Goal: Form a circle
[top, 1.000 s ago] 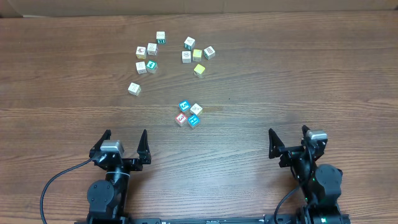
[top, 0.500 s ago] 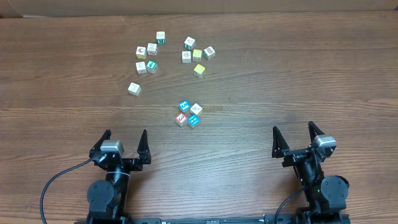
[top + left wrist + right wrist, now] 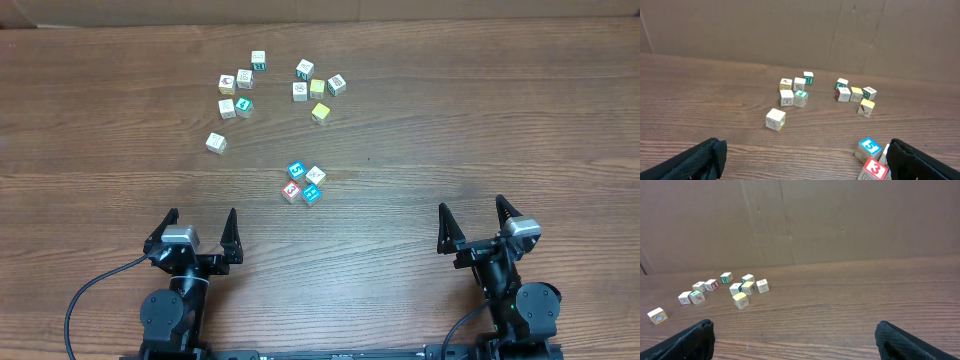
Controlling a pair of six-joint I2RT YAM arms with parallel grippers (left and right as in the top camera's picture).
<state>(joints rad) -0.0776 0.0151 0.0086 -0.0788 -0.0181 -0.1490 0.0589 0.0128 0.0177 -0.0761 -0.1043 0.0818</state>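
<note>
The circle (image 3: 304,183) is a tight ring of four small cubes at mid-table: two blue, one red (image 3: 291,191) and one cream (image 3: 316,175). In the left wrist view, the blue "5" cube (image 3: 870,147) and the red "3" cube (image 3: 875,170) show at the lower right, beside the right finger. My left gripper (image 3: 200,218) stands open near the front edge, left of the ring and well short of it, holding nothing. My right gripper (image 3: 471,212) stands open at the front right, also holding nothing. The ring is out of the right wrist view.
Loose cubes lie at the back in two clusters, one on the left (image 3: 238,88) and one on the right (image 3: 318,88) that includes yellow ones. A single cream cube (image 3: 215,142) sits apart at the left. A cardboard wall (image 3: 840,220) stands behind the table.
The right arm swung from a leftward-turned pose to point straight ahead, then held still. The left arm and all the cubes have not moved.
</note>
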